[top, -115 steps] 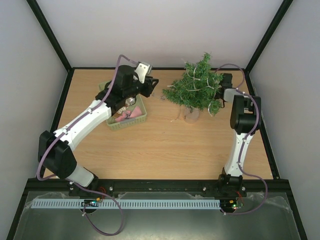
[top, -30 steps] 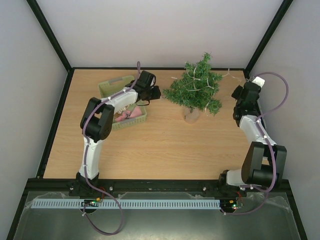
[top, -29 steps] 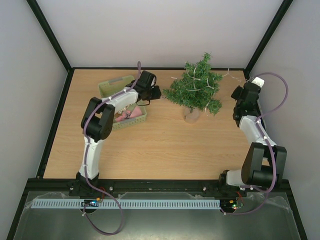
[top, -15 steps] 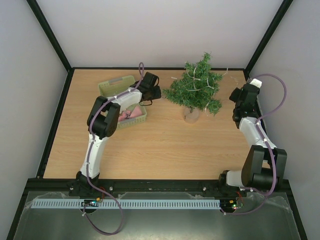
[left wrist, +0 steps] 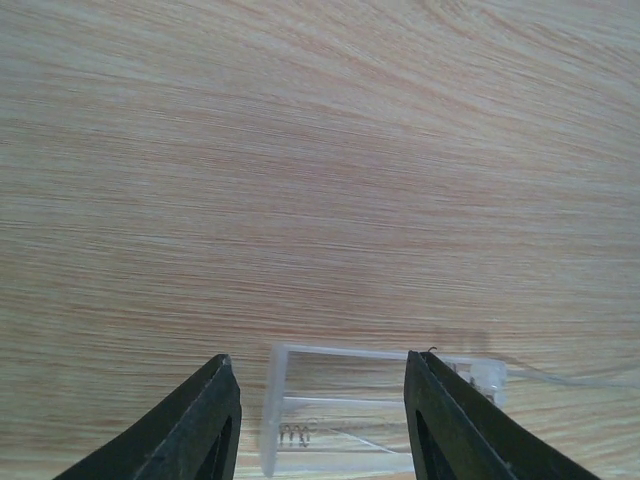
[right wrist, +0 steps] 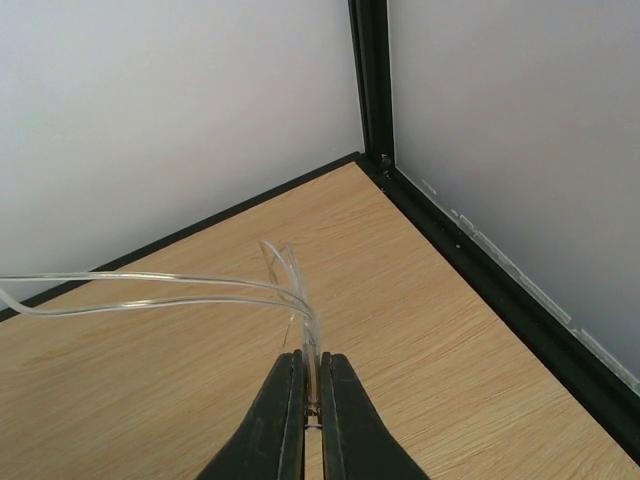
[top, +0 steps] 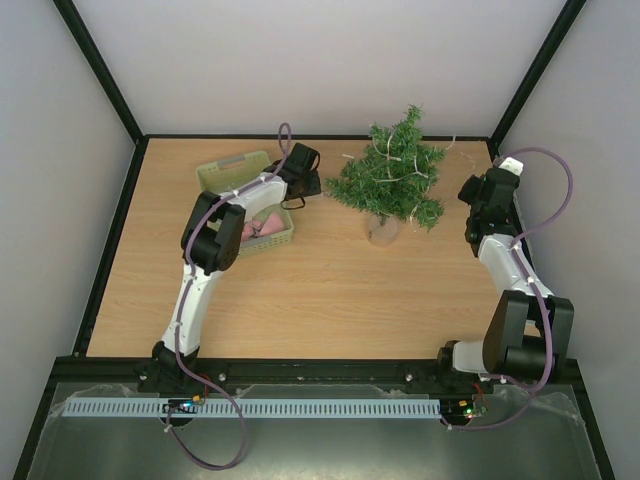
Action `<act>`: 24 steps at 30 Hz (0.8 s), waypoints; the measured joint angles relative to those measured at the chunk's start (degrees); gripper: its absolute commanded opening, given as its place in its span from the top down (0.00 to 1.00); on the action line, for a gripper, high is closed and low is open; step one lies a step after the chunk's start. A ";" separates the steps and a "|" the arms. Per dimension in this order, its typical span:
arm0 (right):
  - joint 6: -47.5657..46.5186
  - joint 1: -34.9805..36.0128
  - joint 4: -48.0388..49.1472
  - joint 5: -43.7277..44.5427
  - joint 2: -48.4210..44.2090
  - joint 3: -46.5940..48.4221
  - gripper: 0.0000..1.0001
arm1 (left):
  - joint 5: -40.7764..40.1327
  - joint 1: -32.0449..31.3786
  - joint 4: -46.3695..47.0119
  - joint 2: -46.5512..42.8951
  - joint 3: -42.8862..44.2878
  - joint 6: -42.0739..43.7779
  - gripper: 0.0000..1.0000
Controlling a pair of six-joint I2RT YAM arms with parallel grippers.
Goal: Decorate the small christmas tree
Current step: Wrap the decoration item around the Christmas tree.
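Observation:
The small christmas tree (top: 392, 180) stands in a clear pot (top: 382, 231) at the back of the table, with a pale light string (top: 392, 152) wound through its branches. My left gripper (top: 307, 183) is low between the basket and the tree. In the left wrist view it (left wrist: 318, 362) is open, with a clear plastic battery box (left wrist: 350, 415) lying on the wood between the fingers; the left finger stands apart from it. My right gripper (top: 478, 192) is right of the tree, near the back right corner. It (right wrist: 311, 362) is shut on the string's clear wire (right wrist: 300, 300).
A pale green basket (top: 222, 177) with pink ornaments (top: 255, 228) sits left of the tree, under my left forearm. Black frame posts and grey walls close the table at the back and sides; the corner post (right wrist: 370, 80) is just ahead of my right gripper.
My left gripper's jaws have spread wider and its arm has shifted slightly toward the back. The right gripper stays shut on the wire and has barely moved.

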 measured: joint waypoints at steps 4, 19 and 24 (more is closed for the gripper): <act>0.00 0.00 0.00 -0.02 0.00 0.00 0.98 | -2.38 -0.22 -0.70 0.00 0.11 0.31 0.47; 0.79 0.00 0.09 -0.83 0.00 1.46 0.98 | 0.11 -1.51 0.59 2.25 1.07 -3.78 0.55; 1.01 0.00 -0.24 -1.07 -0.66 1.51 0.98 | 3.26 -2.40 3.32 4.24 3.43 -6.91 0.60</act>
